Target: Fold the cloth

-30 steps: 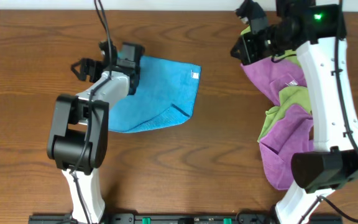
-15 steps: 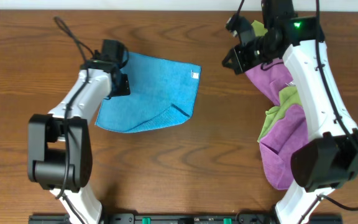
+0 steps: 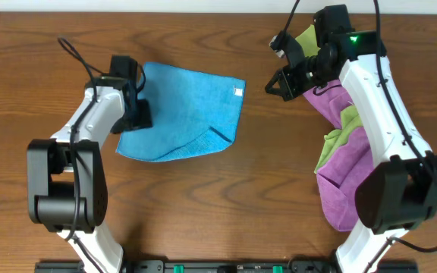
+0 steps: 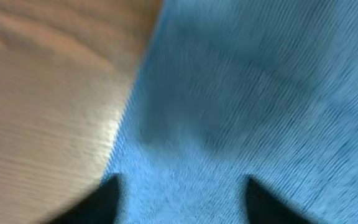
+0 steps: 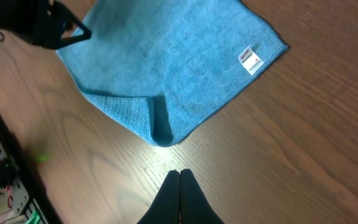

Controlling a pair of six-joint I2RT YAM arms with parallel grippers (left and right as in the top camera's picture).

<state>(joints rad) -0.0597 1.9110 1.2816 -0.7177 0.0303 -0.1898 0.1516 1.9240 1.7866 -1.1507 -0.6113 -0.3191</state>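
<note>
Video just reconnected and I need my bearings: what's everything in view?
cloth: one, turquoise-blue, flat left of centre, near right corner folded over
tag: one, white, by the cloth's far right corner
purple cloths: count unclear, heaped at right
lime-green cloths: count unclear, mixed into that heap
table: one, brown wood
left gripper: open, over the cloth's left edge
right gripper: shut, empty, above bare table
</note>
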